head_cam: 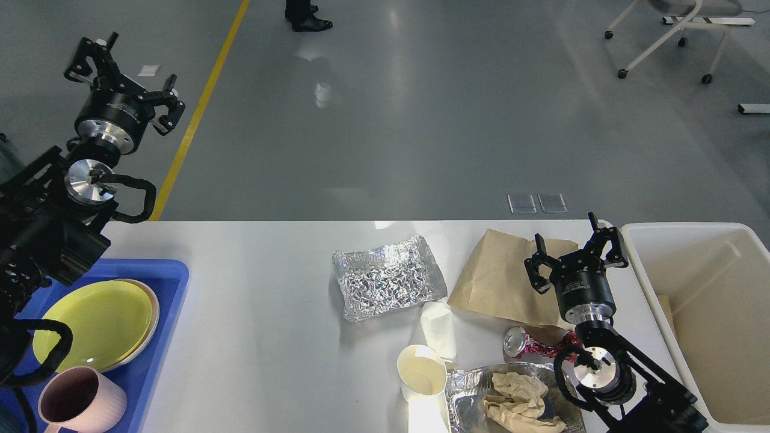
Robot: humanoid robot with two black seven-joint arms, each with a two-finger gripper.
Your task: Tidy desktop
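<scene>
Left gripper [123, 81] raised, spread wide, right gripper [574, 249] low, likewise spread

White desktop [271, 337] carries a blue tray [171, 282], foil sheet [388, 285], brown paper bag [496, 279], paper cup [421, 373], crushed can [526, 344], foil dish [466, 391].

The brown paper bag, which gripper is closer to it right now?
Right. The right gripper hangs over the brown paper bag's right edge; the left gripper is raised far off at the left.
</scene>
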